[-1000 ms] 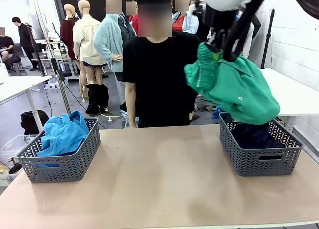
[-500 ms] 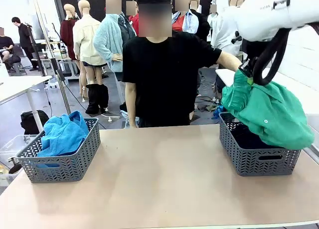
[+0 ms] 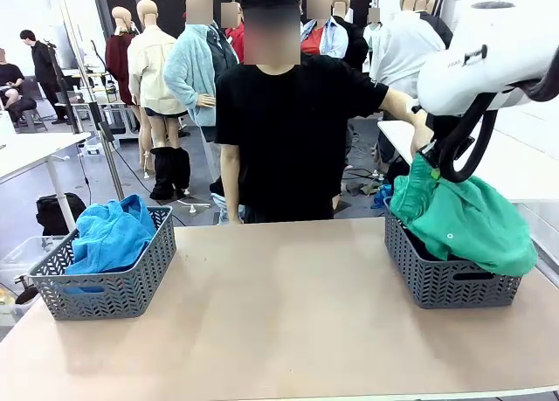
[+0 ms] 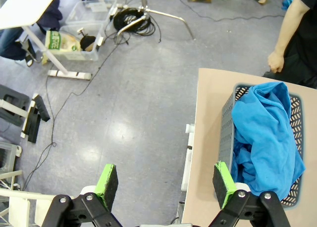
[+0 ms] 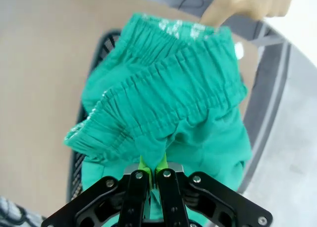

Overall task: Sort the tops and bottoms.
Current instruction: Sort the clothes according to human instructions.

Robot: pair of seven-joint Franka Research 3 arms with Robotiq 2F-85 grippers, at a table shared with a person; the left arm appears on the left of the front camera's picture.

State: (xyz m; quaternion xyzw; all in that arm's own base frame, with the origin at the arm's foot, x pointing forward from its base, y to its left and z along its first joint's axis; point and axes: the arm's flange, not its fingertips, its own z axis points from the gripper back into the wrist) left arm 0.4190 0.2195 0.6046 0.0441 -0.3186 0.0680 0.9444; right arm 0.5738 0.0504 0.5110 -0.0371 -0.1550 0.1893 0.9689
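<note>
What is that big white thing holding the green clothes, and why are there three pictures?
It is a robot arm. Its right gripper is shut on the green shorts, lowering them over the right basket. A person's hand is close by. The left basket holds the blue shirts. One picture looks across the table. The other two come from cameras on the robot's wrists. The left gripper is open, up above the floor beside the blue basket, holding nothing.
</note>
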